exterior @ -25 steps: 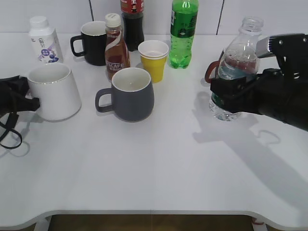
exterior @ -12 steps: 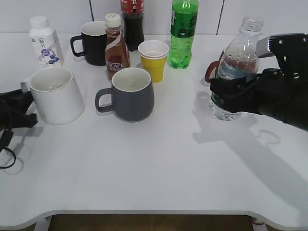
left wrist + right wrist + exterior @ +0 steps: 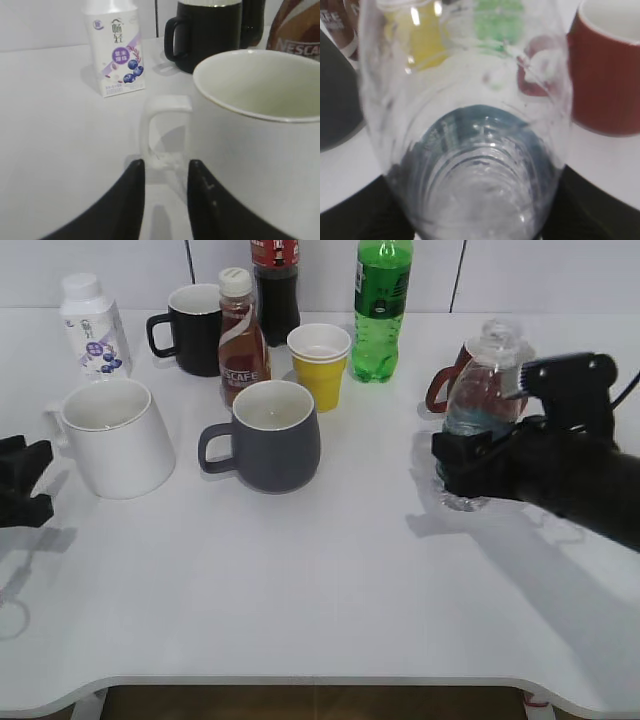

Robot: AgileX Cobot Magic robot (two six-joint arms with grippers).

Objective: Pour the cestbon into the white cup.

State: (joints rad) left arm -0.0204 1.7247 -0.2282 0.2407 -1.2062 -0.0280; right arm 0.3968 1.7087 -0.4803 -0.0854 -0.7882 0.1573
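Observation:
The cestbon, a clear ribbed uncapped bottle, is held by my right gripper at the right of the table, tilted slightly. In the right wrist view the cestbon fills the frame between the jaws. The white cup stands upright at the left, handle toward the left. My left gripper is open and empty, just left of the cup and apart from it. In the left wrist view the left gripper's fingertips sit just short of the white cup's handle.
A dark grey mug, yellow paper cup, brown coffee bottle, black mug, green soda bottle, dark cola bottle and white milk carton stand at the back. A red cup stands behind the cestbon.
My left gripper let go of the white cup's handle and drew back to the left. The right gripper moved the cestbon lower and slightly left.

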